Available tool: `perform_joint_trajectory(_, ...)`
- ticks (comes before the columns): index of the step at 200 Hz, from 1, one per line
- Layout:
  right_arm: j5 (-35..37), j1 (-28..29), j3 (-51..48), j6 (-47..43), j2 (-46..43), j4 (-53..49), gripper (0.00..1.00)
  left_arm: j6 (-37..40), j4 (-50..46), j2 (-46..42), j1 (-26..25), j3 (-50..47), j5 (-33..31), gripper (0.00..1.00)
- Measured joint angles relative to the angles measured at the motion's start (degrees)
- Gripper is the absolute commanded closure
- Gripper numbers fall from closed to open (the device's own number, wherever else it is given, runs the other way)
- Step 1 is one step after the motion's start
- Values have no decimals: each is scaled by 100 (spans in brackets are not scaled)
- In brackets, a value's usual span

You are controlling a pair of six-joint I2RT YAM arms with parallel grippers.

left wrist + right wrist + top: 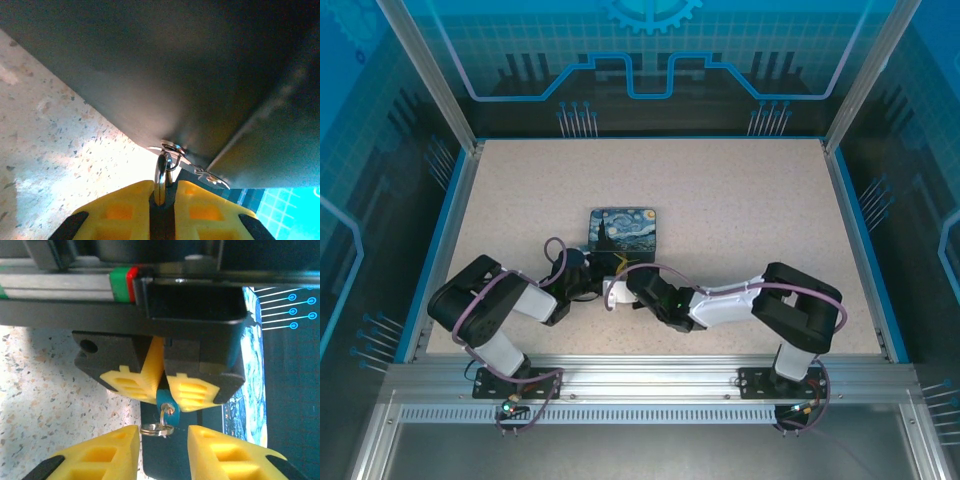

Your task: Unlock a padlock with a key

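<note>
Here the left hand pinches the padlock shut-tight at the box's six o'clock edge; the right hand, part open, flanks a small ring.

Top view: even, diffuse light from overhead. The counter reads bright, with soft, short shadows beneath both arms. Focus is sharp across the frame.

Left wrist view: the upper area is underexposed and nearly featureless, probably a close surface in shadow. Strong glare washes out the counter beside the padlock, whose metal shows small glints. The left claw is blurred at close range.

Right wrist view: well exposed at centre. The right claw is slightly soft, and the right-hand background is dark.
</note>
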Motion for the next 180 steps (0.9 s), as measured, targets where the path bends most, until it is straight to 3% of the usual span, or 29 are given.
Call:
perform_joint_trajectory(31,-20,-59,85,17,120,4,80,-2,0,-2,0,0,11,100)
perform_joint_trajectory(67,-59,-94,94,142,127,-22,100,-2,9,-2,4,0,9,100)
perform_joint_trajectory(114,-155,-111,142,859,35,-284,100,-2,37,-2,11,0,20,100)
perform_joint_trajectory(180,-835,-302,299,3294,-308,-1178,100,-2,107,-2,-79,2,105,100)
